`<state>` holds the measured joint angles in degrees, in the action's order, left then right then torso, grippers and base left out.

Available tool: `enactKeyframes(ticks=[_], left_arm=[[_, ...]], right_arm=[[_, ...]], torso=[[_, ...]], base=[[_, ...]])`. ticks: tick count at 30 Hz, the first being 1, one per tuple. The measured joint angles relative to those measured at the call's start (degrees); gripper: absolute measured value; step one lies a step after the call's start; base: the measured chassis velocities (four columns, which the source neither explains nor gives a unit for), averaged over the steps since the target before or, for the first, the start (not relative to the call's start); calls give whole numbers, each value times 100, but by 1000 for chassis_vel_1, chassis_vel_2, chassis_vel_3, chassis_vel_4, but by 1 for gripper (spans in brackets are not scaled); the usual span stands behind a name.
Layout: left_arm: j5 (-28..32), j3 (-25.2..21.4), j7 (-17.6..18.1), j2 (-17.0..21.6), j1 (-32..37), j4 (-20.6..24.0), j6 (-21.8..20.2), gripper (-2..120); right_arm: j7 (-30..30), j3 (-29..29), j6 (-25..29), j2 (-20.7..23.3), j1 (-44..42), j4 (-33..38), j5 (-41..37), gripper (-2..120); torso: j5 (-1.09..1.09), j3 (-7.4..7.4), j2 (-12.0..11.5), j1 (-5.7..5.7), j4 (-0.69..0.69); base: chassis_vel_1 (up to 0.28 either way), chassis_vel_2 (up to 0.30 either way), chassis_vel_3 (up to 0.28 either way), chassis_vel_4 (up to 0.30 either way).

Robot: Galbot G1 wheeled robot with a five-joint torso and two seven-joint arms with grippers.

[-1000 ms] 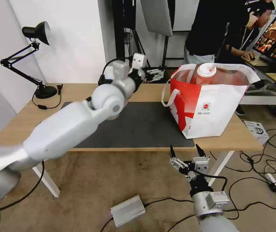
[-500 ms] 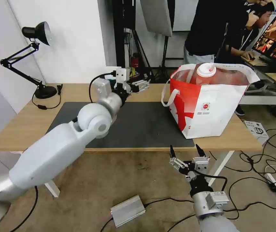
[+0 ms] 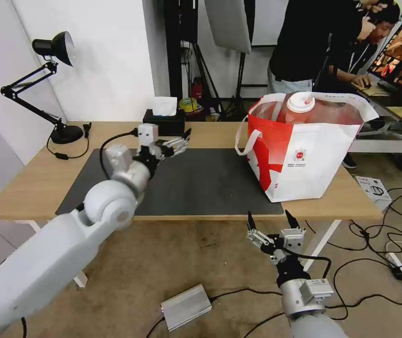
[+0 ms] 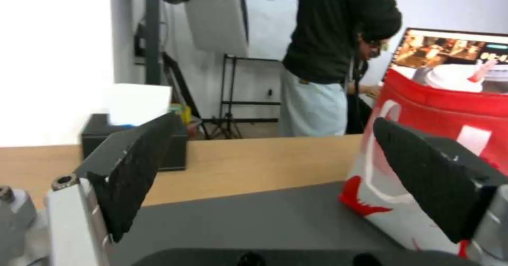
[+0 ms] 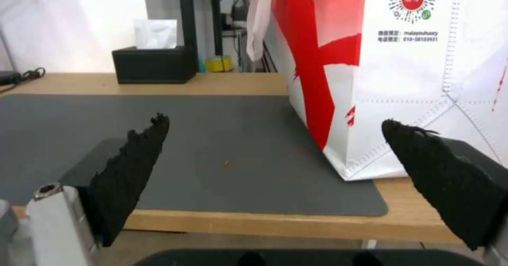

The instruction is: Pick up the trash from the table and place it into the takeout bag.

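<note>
Head view puts the task's thing, a red paper cup with a white lid and straw [image 3: 300,102], at the upper right of the frame, standing upright inside the big boxy white takeout bag with the red panel and white loop handles [image 3: 304,155], its lid poking just above the rim. I judge it stands that way because the foil-lined walls prop it up, and the bag itself sits on the right end of the long light-wood table [image 3: 36,178], overlapping the right edge of the dark grey rectangular mat [image 3: 201,180], where either arm could reach its open mouth. I see no bowls on the mat, so to my eye the clearing looks done or nearly so. My left gripper [image 3: 176,144] hangs above the mat's far edge at centre frame, well apart from the bag and to its left, pointing toward it; the left wrist view shows its black pads [image 4: 135,170] spread wide with nothing between them, the bag's red side beyond. A black tissue box [image 3: 164,123] sits just behind it near the wall. My right gripper [image 3: 271,223] is parked below the table's front edge at lower centre, fingers wide apart and empty, with the bag above and beyond it.
</note>
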<state>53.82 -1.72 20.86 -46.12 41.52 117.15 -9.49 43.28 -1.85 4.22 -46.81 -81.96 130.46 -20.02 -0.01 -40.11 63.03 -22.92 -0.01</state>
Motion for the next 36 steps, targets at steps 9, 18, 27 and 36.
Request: enactKeyframes(ticks=[9,18,27,36], left_arm=[[-633,-912,-92,-32,1527,504,293,100],[-1429,-1748,-236,-489,2791,862,552,100],[-1927,-2121,-253,-1043,3477,1129,650,100],[-2512,-2595,-443,-1568,4254,1291,973,100]], right_arm=[[0,0,0,0,0,0,0,100],[0,0,0,0,0,0,0,100],[1,0,0,0,0,0,0,100],[0,0,0,0,-1,0,0,100]], torso=[[0,0,0,0,1],[0,1,0,1,1],[1,0,-1,1,0],[1,0,0,1,1]], base=[[0,0,0,0],[0,0,0,0],[0,0,0,0],[0,0,0,0]])
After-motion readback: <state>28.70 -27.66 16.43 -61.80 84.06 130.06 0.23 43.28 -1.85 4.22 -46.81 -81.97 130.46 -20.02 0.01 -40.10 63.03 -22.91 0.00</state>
